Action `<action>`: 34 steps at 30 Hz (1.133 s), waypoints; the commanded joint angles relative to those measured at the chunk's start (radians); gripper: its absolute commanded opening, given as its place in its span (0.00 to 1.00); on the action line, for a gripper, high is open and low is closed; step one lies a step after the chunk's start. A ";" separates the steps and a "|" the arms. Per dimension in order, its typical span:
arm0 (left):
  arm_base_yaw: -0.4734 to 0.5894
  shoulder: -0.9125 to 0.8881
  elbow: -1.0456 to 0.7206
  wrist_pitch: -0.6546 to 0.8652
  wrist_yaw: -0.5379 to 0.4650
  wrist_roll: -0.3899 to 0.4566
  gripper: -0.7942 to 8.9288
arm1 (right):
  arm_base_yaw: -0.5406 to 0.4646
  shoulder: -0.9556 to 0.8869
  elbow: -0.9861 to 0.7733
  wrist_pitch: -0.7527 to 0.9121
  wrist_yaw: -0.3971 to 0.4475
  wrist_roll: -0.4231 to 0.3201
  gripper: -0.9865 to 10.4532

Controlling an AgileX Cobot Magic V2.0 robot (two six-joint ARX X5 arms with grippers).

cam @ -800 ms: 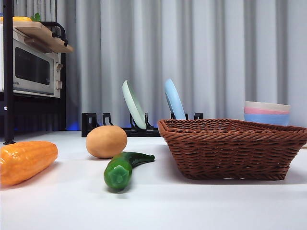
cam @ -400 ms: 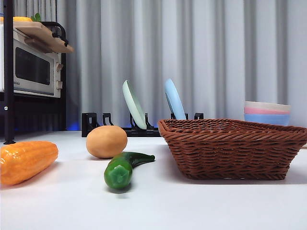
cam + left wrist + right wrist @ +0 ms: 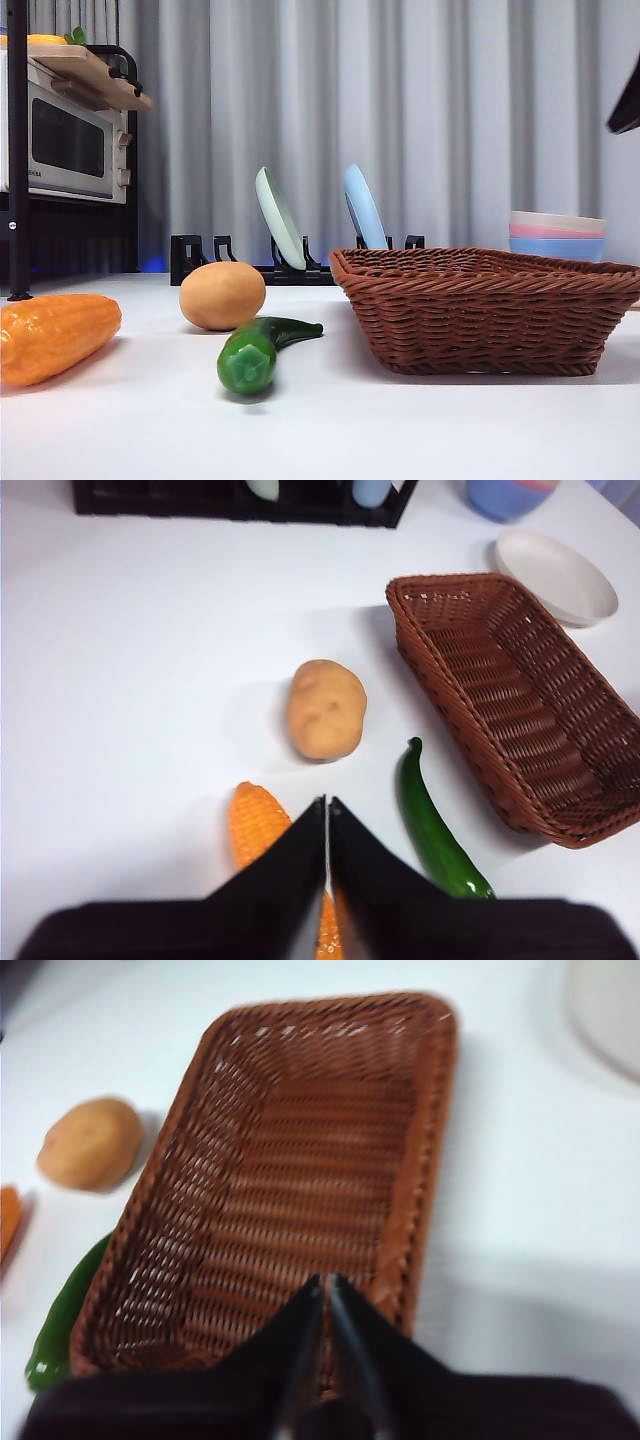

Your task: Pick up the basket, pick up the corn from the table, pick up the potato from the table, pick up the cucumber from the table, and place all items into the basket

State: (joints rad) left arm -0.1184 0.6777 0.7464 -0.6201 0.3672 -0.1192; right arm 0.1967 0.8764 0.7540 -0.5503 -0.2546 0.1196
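Basket (image 3: pixel 487 308) sits flat on the table (image 3: pixel 320 430), empty, off to the right in the front view; bowls (image 3: pixel 556 236) stacked behind it, plate rack (image 3: pixel 290 262) further back. Cucumber (image 3: pixel 256 350) lies just beside the basket's left wall, not touching as far as can be told; potato (image 3: pixel 222 295) near behind it, corn (image 3: pixel 55 335) well apart at the far left. Right gripper (image 3: pixel 327 1295) hangs above the basket's near end, jaws pressed together, nothing held; only a dark tip shows at the front view's top right. Left gripper (image 3: pixel 327 825) waits above the corn, jaws likewise together. Step in hand looks like the basket pickup, barely begun. To do it well: spread the jaws before descending, straddle the braided rim (image 3: pixel 400 1260) at mid-wall, and lift level.
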 commanded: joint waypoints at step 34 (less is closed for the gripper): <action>0.001 0.097 0.010 0.012 0.030 0.015 0.47 | -0.067 0.783 0.328 0.008 -0.108 -0.050 0.09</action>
State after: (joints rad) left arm -0.1184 0.7750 0.7540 -0.6128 0.3931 -0.1150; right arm 0.1299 1.6543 1.0790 -0.5453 -0.3599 0.0780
